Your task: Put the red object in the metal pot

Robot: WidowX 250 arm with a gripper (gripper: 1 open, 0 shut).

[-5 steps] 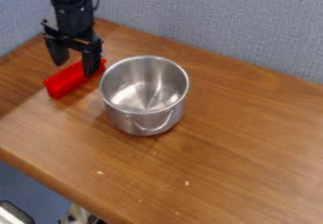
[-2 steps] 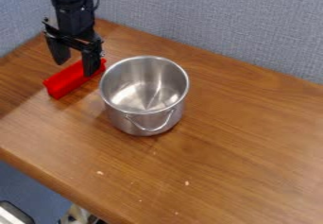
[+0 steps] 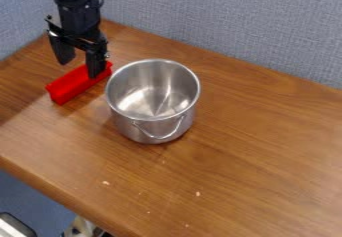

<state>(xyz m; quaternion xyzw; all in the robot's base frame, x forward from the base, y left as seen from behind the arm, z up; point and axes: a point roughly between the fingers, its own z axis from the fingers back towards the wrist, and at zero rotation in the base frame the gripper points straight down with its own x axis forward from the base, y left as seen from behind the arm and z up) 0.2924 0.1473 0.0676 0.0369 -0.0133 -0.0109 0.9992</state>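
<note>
Right, my gripper (image 3: 80, 57) hovers at red block (image 3: 78, 83), fingers spread wide. Block lies on wooden table (image 3: 254, 151), just beside upright steel pot (image 3: 152, 99), outside it.

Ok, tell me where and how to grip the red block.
Take the red block across its narrow width near mid-length, coming from above with one finger on each long side. It lies flat and elongated, so its long sides look like the easiest hold. Its far end sits close to the metal pot, so I'd avoid gripping there.
</note>
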